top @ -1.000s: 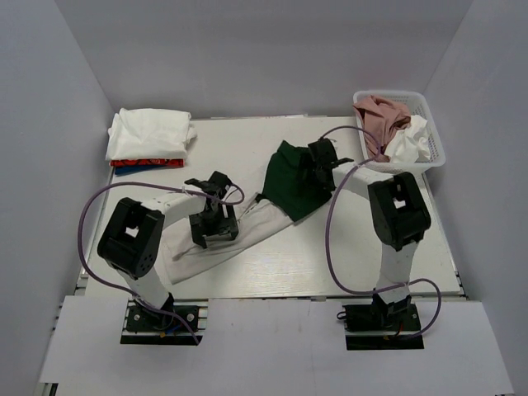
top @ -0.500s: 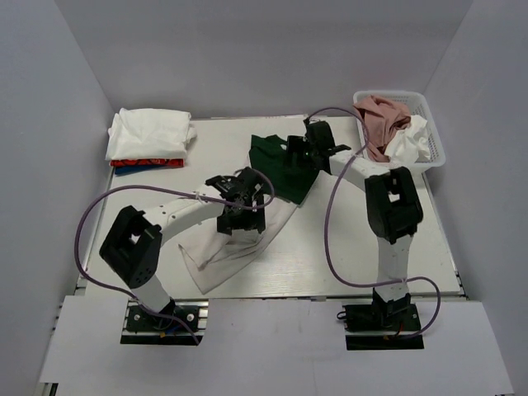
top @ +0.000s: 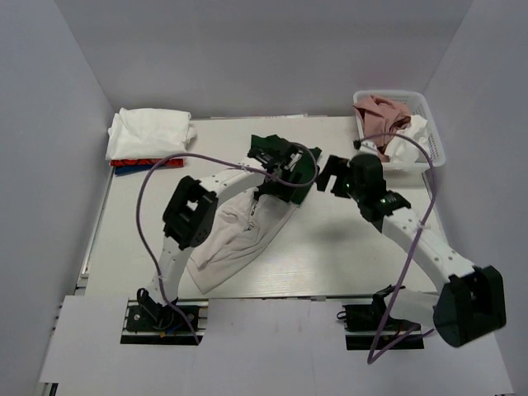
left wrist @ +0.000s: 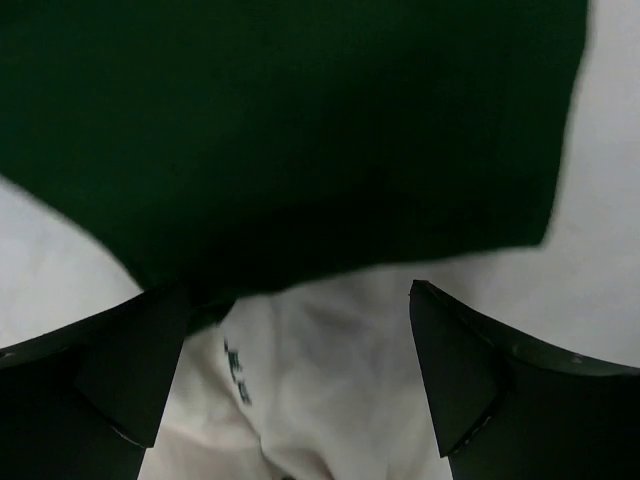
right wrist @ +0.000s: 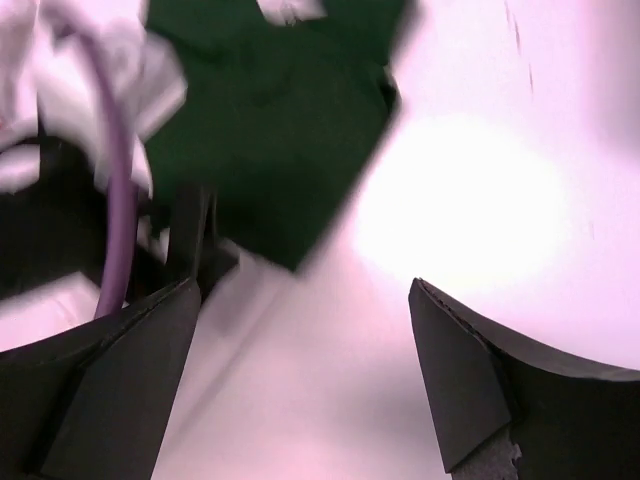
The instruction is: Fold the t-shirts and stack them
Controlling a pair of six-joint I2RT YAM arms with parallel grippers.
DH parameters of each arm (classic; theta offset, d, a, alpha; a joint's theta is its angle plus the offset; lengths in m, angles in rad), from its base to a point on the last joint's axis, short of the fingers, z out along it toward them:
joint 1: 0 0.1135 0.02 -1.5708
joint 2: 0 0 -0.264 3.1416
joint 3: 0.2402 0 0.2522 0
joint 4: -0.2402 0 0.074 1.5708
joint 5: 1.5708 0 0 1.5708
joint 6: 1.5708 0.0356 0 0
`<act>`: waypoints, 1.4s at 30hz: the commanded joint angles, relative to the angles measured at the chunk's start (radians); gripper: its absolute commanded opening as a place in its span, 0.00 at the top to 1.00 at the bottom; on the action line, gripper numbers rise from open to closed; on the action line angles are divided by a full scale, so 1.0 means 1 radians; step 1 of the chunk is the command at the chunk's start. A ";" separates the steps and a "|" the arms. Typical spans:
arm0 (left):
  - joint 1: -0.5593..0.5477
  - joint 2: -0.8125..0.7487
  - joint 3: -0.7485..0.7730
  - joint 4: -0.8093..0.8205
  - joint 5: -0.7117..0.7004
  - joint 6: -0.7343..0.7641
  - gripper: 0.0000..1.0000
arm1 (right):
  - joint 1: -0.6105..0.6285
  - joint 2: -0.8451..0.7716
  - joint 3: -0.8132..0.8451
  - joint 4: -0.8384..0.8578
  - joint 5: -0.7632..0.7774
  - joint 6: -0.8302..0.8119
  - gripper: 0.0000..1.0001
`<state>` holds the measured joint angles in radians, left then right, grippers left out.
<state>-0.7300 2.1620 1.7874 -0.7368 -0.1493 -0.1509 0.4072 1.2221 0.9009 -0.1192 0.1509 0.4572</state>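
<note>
A dark green t-shirt [top: 289, 167] lies crumpled mid-table, its near edge over an off-white t-shirt [top: 235, 243] that spreads toward the front left. My left gripper [top: 275, 167] hangs open just above where the two meet. In the left wrist view the green t-shirt [left wrist: 290, 130] fills the top and the off-white t-shirt [left wrist: 330, 380], with a small dark print, lies between the open gripper's [left wrist: 300, 290] fingers. My right gripper [top: 330, 176] is open and empty over bare table to the right of the green t-shirt [right wrist: 270, 120].
A folded stack sits at the back left, a white t-shirt [top: 148, 132] on top of red and blue ones [top: 144, 162]. A white lattice basket [top: 429, 136] at the back right holds a pink t-shirt [top: 381, 111] and a white one [top: 408, 142]. A purple cable [right wrist: 115, 210] loops near the left arm.
My left gripper moved up and right from the off-white t-shirt to the green one. My right gripper came off the green t-shirt and drew back right, its elbow swinging low right.
</note>
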 commanded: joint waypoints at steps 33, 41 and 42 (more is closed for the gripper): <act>0.219 0.425 0.617 0.310 -0.009 -0.326 0.00 | 0.099 -0.228 -0.307 -0.091 -0.416 -0.186 0.10; 0.199 0.093 0.376 0.252 0.129 -0.214 0.00 | 0.168 0.008 -0.251 -0.053 -0.428 -0.123 0.10; 0.199 0.072 0.376 0.231 0.116 -0.198 0.00 | 0.183 0.028 -0.222 -0.057 -0.433 -0.124 0.10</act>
<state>-0.4931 2.4123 2.1639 -0.4824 -0.0807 -0.3920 0.5640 1.2087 0.5972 -0.2081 -0.2508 0.3180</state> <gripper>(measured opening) 0.995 0.905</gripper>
